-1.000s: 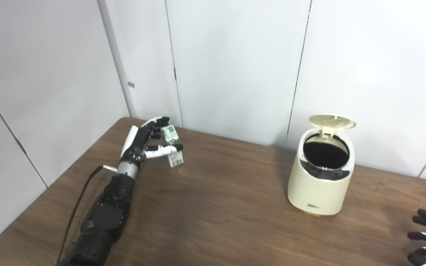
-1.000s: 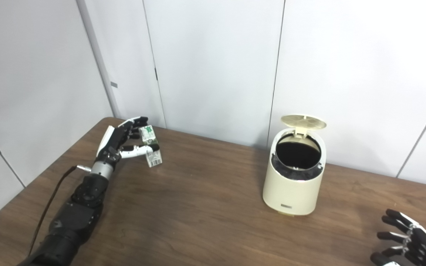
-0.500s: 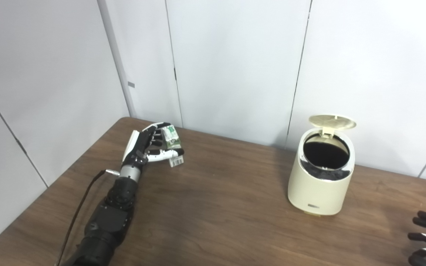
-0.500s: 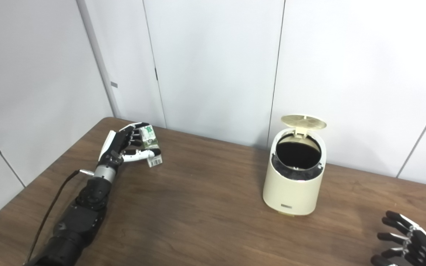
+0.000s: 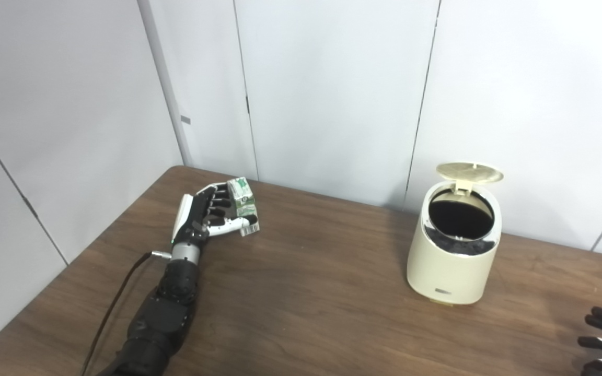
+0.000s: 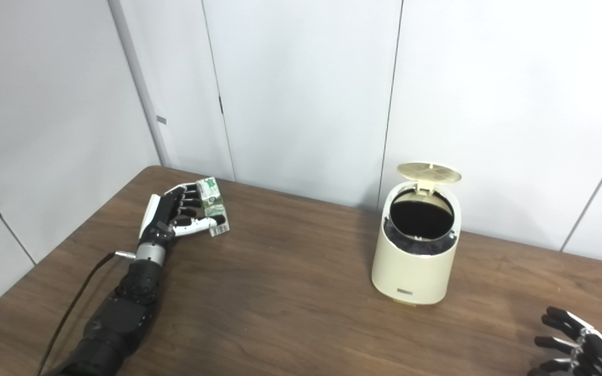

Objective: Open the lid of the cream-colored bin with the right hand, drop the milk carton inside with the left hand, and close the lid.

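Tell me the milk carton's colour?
White with green print on the milk carton, barcode panel at the bottom; clearest in the left eye view.

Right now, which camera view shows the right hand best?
The right eye view: the right hand shows its spread fingers and part of the palm. In the left eye view only fingertips show at the frame's corner.

Evenly and brightly lit from overhead; diffuse, no hard highlights. Soft, short shadow cast on the bench point(image 5: 301, 313) around the base of the cream-colored bin point(image 5: 452, 271), darker toward its left. Faint shadow under the left hand point(image 5: 201, 216) and its forearm. Bin interior reads as flat black, no detail resolved. Slight sheen on the raised lid point(image 5: 469, 172). White wall panels point(image 6: 301, 89) near overexposed, texture lost. Overall mild softness; print on the milk carton point(image 6: 212, 201) illegible. Right hand point(image 6: 578, 352) cropped at frame corner, dark fingers point(image 6: 554, 316) slightly smeared.
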`<state>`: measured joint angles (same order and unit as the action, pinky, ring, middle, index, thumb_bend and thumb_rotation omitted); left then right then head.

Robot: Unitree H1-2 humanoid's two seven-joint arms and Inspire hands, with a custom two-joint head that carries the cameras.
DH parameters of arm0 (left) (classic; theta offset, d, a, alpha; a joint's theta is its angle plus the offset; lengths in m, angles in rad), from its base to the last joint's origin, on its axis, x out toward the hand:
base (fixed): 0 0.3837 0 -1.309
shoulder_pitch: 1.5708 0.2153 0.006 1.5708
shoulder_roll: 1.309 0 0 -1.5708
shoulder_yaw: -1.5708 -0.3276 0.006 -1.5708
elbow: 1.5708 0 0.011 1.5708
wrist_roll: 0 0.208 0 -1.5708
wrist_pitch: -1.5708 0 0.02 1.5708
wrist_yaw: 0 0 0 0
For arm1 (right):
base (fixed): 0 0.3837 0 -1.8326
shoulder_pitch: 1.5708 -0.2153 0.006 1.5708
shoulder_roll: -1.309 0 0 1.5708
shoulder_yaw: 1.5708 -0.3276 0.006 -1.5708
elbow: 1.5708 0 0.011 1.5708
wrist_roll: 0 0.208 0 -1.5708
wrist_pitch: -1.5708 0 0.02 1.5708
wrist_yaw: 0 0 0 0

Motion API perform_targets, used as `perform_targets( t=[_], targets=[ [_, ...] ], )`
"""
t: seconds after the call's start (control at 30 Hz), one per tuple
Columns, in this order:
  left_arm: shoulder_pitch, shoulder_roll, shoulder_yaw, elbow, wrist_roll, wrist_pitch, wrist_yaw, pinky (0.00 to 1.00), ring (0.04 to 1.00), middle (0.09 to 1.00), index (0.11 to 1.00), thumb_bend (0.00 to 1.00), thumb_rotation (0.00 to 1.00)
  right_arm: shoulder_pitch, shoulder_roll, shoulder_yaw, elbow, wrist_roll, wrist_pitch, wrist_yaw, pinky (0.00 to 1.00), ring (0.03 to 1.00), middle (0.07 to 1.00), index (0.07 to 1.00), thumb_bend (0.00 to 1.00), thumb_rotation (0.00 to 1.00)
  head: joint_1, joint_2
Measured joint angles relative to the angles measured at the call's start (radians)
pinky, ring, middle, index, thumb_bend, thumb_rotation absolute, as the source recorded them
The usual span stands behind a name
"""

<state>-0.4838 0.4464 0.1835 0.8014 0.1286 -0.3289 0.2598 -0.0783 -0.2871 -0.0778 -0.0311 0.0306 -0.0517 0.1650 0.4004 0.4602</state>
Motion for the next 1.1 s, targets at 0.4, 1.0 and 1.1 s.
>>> perform_targets(
  t=[0.4, 1.0, 1.1],
  targets=[
    [-0.049, -0.026, 0.004, 0.092, 0.014, -0.074, 0.120, 0.55, 0.615, 0.650, 0.647, 0.89, 0.08, 0.004, 0.000, 0.000, -0.013, 0.005, 0.012, 0.007, 0.51, 0.713, 0.809, 0.793, 0.99, 0.43, -0.011, 0.008],
    [-0.110, -0.026, -0.028, 0.201, -0.022, -0.099, 0.078, 0.57, 0.632, 0.659, 0.659, 0.91, 0.08, 0.032, 0.000, -0.003, -0.041, 0.013, 0.013, 0.014, 0.50, 0.696, 0.803, 0.780, 0.99, 0.43, -0.031, 0.018],
    [-0.114, -0.026, -0.031, 0.208, -0.022, -0.101, 0.078, 0.57, 0.630, 0.657, 0.657, 0.92, 0.07, 0.034, 0.000, -0.005, -0.042, 0.013, 0.013, 0.014, 0.50, 0.700, 0.804, 0.782, 0.99, 0.43, -0.032, 0.018]
  ],
)
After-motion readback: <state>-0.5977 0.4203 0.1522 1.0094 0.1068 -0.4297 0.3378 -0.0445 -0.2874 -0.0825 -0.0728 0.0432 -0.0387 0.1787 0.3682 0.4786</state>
